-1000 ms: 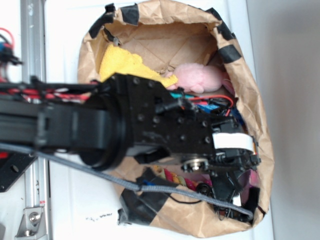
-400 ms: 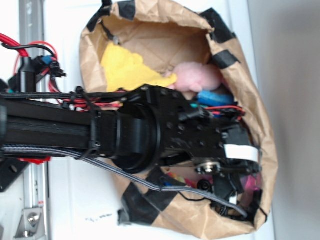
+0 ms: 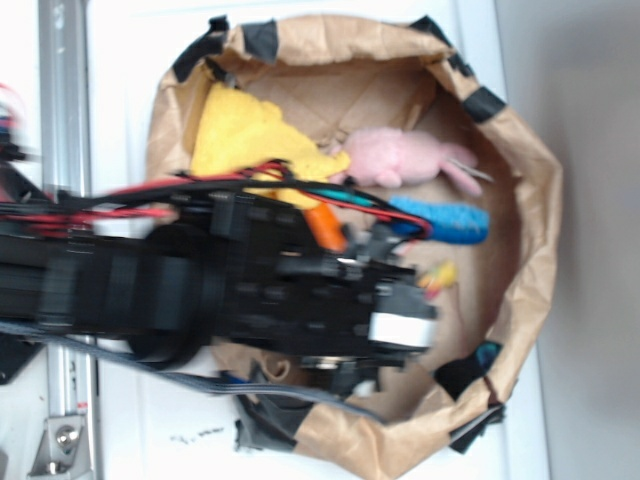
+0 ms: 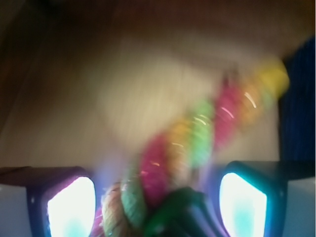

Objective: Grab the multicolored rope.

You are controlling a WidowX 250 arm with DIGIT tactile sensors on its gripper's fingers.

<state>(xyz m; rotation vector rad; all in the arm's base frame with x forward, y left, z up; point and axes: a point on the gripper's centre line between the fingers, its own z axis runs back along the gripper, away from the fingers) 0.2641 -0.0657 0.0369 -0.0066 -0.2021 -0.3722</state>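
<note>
The multicolored rope (image 4: 197, 143) is a thick twist of pink, green and yellow strands. In the blurred wrist view it runs from between my fingers up to the right. My gripper (image 4: 157, 205) is shut on the rope's near end, with the rope and a dark green bulge filling the gap between the lit pads (image 4: 71, 207). In the exterior view only a short yellow and red piece of the rope (image 3: 438, 275) pokes out past the black wrist (image 3: 330, 300). The wrist hides the fingers there.
Everything sits inside a brown paper bag (image 3: 535, 200) with black tape patches. It also holds a yellow cloth (image 3: 235, 135), a pink plush (image 3: 400, 155), a blue spongy bar (image 3: 445, 220) and an orange carrot toy (image 3: 325, 228). The bag stands wide open around the arm.
The arm has pulled back to the left, out of the bag's lower right corner. The rope, which lay low in the bag, now hangs from the wrist. The blue bar is uncovered.
</note>
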